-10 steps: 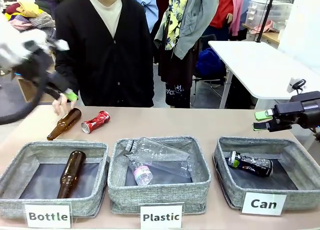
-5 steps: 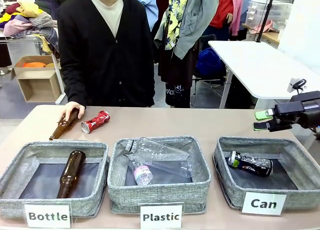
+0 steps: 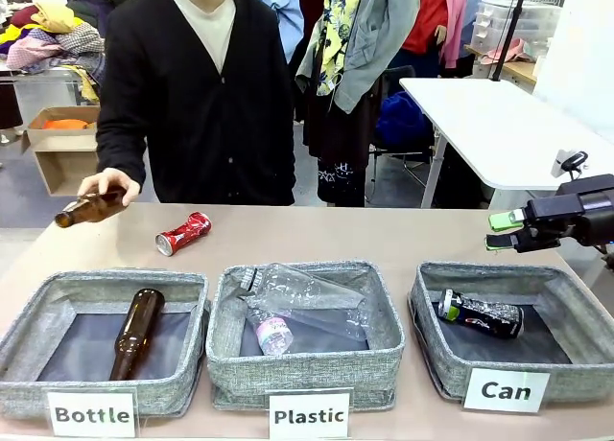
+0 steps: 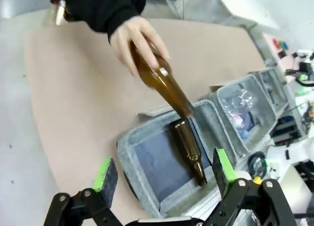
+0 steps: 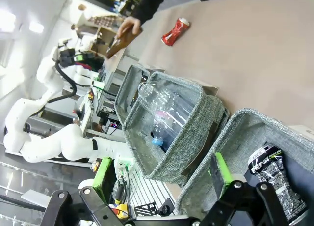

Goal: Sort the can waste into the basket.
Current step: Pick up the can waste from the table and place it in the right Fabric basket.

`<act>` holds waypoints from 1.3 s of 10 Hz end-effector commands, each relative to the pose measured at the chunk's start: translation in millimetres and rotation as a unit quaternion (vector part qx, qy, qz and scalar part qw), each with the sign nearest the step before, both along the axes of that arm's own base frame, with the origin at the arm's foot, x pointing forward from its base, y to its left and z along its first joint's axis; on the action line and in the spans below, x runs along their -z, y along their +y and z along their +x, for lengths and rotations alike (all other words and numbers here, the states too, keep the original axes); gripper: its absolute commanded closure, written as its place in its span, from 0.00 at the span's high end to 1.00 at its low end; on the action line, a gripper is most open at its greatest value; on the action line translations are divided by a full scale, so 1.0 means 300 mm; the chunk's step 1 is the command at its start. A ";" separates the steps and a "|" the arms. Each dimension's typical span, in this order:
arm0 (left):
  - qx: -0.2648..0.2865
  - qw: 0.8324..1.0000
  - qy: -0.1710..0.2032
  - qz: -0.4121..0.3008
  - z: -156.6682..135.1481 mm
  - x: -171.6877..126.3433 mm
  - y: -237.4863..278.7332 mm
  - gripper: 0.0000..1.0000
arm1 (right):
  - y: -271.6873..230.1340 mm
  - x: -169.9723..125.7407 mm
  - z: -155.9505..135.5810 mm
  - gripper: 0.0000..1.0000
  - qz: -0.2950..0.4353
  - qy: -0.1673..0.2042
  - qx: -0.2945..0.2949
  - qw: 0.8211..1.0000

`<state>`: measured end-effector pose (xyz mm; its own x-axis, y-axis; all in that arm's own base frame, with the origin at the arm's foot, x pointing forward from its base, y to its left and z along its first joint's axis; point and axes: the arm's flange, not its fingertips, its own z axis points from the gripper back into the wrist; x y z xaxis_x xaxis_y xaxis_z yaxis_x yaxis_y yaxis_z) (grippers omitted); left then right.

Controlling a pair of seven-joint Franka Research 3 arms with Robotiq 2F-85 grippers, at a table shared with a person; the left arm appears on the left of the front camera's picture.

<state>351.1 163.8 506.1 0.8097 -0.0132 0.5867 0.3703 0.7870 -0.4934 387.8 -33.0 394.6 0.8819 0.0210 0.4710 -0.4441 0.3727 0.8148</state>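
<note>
1. Red can [image 3: 183, 234] lies on the table [image 3: 384, 235], well apart from the basket [image 3: 566, 280]; the black can [image 3: 481, 313] lies inside it.
2. Right gripper [image 3: 504, 230], beside the basket, and left gripper [image 4: 164, 169], to the left of the Bottle bin [image 4: 126, 155], stand released and empty.
3. Step in hand: fetching the red can. The next move calls for a reach clear of the person's hand [image 3: 107, 184].

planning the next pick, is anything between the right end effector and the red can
Nothing visible: bare table from the right end effector to the red can; the person's hand and brown bottle are beyond it.
</note>
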 end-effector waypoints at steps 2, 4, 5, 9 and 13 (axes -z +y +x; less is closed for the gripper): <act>0.010 0.999 0.042 0.005 0.095 -0.092 0.071 1.00 | 0.007 0.005 -0.007 1.00 0.004 -0.013 0.000 1.000; -0.020 0.997 0.058 -0.056 -0.016 -0.108 0.290 1.00 | 0.007 0.005 -0.007 1.00 0.004 -0.013 0.000 1.000; -0.050 0.993 0.049 -0.091 -0.121 -0.103 0.373 1.00 | 0.007 0.005 -0.007 1.00 0.004 -0.013 0.000 1.000; -0.118 0.980 0.045 -0.155 -0.339 0.021 0.473 1.00 | 0.007 0.005 -0.007 1.00 0.004 -0.013 0.000 1.000; -0.110 0.981 0.056 -0.148 -0.290 0.016 0.461 1.00 | 0.007 0.005 -0.007 1.00 0.004 -0.013 0.000 1.000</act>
